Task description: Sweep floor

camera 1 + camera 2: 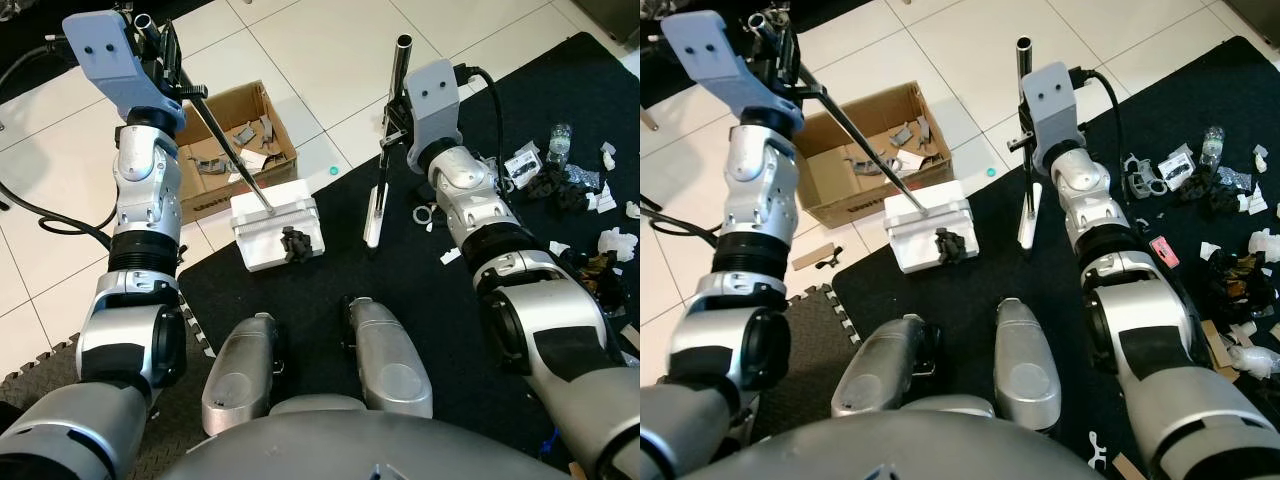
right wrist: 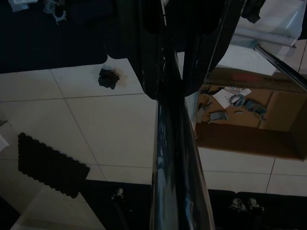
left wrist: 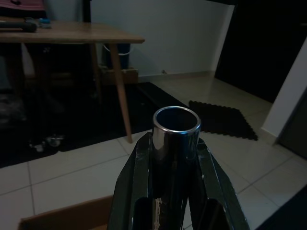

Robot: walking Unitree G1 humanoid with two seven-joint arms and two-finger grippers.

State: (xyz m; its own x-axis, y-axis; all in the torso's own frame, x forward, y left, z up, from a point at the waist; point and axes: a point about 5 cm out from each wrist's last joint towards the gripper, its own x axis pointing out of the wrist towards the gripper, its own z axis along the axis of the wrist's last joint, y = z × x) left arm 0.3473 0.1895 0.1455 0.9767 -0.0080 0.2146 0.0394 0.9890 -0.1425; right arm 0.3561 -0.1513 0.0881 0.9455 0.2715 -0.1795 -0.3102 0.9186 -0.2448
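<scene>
Left gripper [image 3: 175, 158] is clamped on the top of a long, shiny metal dustpan handle [image 1: 232, 155], its two black fingers [image 3: 132, 187] pressed against either side of the tube. Down from this gripper, the handle slants to a white plastic dustpan [image 1: 275, 232], which sits at the edge of a black floor mat [image 1: 400, 290] with a small dark clump of debris [image 1: 294, 243] on its lip. Just beyond the dustpan and below the same gripper stands an open brown cardboard box [image 1: 225, 150] already holding grey and white scraps.

Right gripper [image 1: 392, 130] is closed round a second upright metal tube, the broom handle [image 1: 1021, 75], whose narrow white broom head [image 1: 373, 215] rests on the mat directly beneath it, near the dustpan but apart from it. Off to the outer side of this gripper, well apart, lies scattered litter [image 1: 570, 190]: crumpled dark wrappers, white paper bits and a small clear bottle.

My judgement is that most of the litter is not yet swept. The clump perches at the dustpan's lip, so tilting the pan toward the box too quickly could drop it back onto the mat. A long handle held only at its tip gives weak control, so the pan may swing and strike the box wall. The broom could also twist within the right grip if the head drags on the mat's rough surface.
</scene>
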